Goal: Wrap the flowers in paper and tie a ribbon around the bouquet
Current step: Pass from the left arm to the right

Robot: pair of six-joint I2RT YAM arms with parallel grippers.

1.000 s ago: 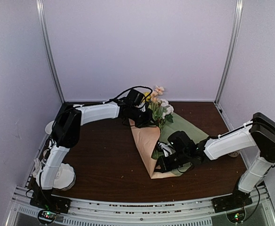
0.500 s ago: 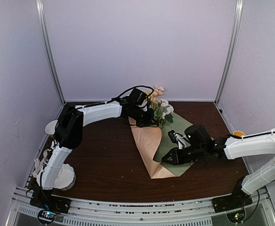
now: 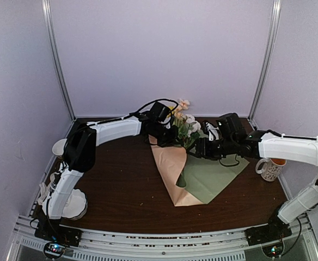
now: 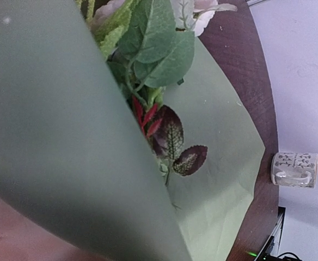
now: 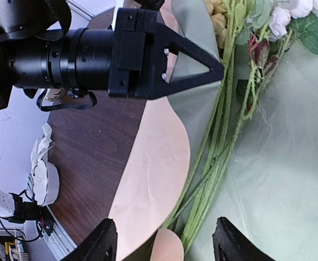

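Near a white ceramic mug (image 4: 294, 169) with unreadable grey print, thin green-stemmed flowers (image 5: 224, 125) lie on pale sage green paper (image 5: 279, 179). Left gripper (image 5: 214, 68) pinches the paper's raised edge; right gripper (image 5: 164, 242) gapes wide, empty.

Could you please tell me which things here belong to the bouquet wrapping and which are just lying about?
Belong to the job:
- flowers
- peach-pink paper
- green paper

Lying about:
- mug
- white bowl

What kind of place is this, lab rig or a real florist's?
Looks like an enclosed lab cell, not a shop: bare pale walls on metal frame posts, one brown table, a metal rail along its near edge.
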